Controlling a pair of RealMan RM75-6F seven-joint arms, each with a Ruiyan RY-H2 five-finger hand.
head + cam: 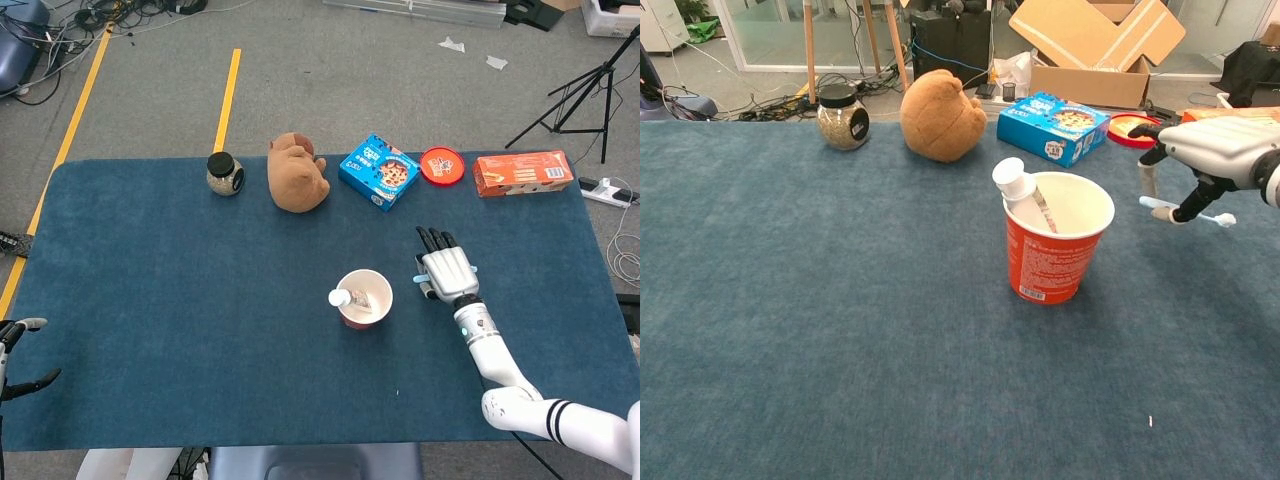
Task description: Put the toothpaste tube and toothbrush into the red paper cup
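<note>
One item left: toothbrush (1188, 211) not in the cup yet; toothpaste tube (1017, 188) already stands in the red paper cup (1054, 258), cap up, leaning on the cup's left rim.
Key relation: brush is off the desk (840, 330), held in the air to the right of the cup, still below rim height. Cup mouth lies to the left of the right hand (1215, 150), near but apart.
Brush axis: roughly level, running left-right, one end pointing toward the cup; would need tipping more upright to drop in, my guess.
Nearer hand: right one, clearly. Left hand (20, 355) sits at the far left edge of the head view, well apart from everything.
Right fingers: curled down under the palm, pinching the brush mid-handle between thumb and a fingertip (1181, 215); both brush ends stick out free.
Left fingers: apart, holding nothing.
Next move, prob.: carry left over the cup mouth, beside the tube.
Risk: thin handle, light pinch; could swivel or slip.
</note>
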